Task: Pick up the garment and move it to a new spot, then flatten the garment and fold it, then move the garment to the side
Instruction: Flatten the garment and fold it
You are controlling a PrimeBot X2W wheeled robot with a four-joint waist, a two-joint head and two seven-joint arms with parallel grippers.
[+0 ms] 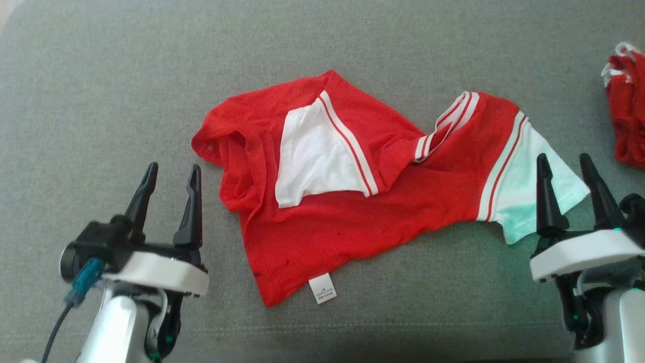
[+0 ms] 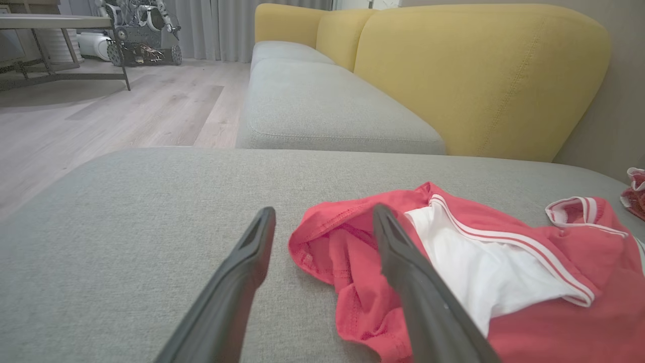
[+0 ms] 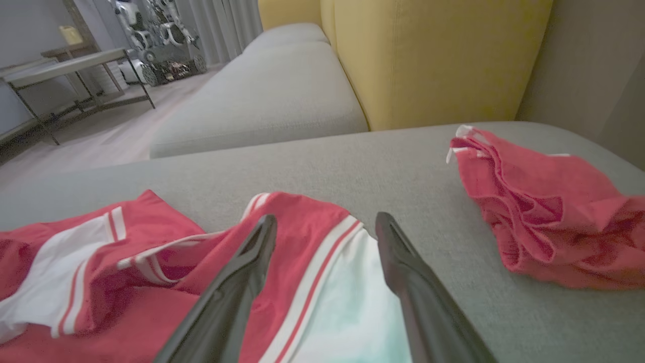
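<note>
Left gripper (image 1: 174, 166) beside rumpled red-white garment (image 1: 352, 222)

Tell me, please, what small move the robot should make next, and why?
Probably lower the right gripper onto the white sleeve and close: both it and the left gripper are open, and the garment lies crumpled, ungrasped, with that sleeve at its fingertips.

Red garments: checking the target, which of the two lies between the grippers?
The spread shirt with white sleeves, between left gripper and right gripper; the crumpled garment sits farther right.
</note>
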